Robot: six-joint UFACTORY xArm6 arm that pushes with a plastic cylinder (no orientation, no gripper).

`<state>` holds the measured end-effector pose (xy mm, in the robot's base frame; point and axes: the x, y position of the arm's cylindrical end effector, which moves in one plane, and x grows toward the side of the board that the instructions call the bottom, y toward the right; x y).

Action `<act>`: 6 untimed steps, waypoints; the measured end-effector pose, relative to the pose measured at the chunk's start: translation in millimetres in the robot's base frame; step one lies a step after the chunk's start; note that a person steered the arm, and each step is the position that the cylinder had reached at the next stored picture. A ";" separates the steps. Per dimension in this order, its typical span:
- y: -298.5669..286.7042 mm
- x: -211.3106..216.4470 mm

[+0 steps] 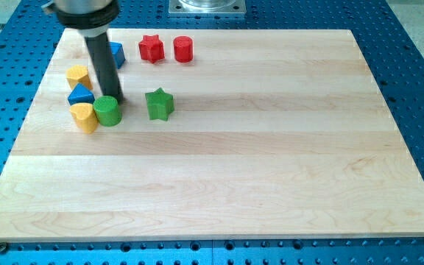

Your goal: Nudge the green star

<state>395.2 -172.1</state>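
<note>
Tip [117, 101] of the straight dark rod planted just behind the green cylinder block [107, 111], touching or nearly so, nothing gripped, only a bare end for pushing. Green star block [160, 104] to the view's right of that cylinder, near but clearly apart, alone on the pale wooden board [234, 169]. Probably light, rigid, quick to slide on smooth wood; lobed outline likely to spin under an off-centre shove, so best met square on its left side. Rod near vertical, leaning slightly, from the dark housing [85, 13] far above the cylinder at the view's top. Left of the cylinder: yellow block [85, 117], blue triangular block [81, 95].
</note>
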 end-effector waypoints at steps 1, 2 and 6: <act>-7.6 25.8; 11.8 30.9; 108.1 12.1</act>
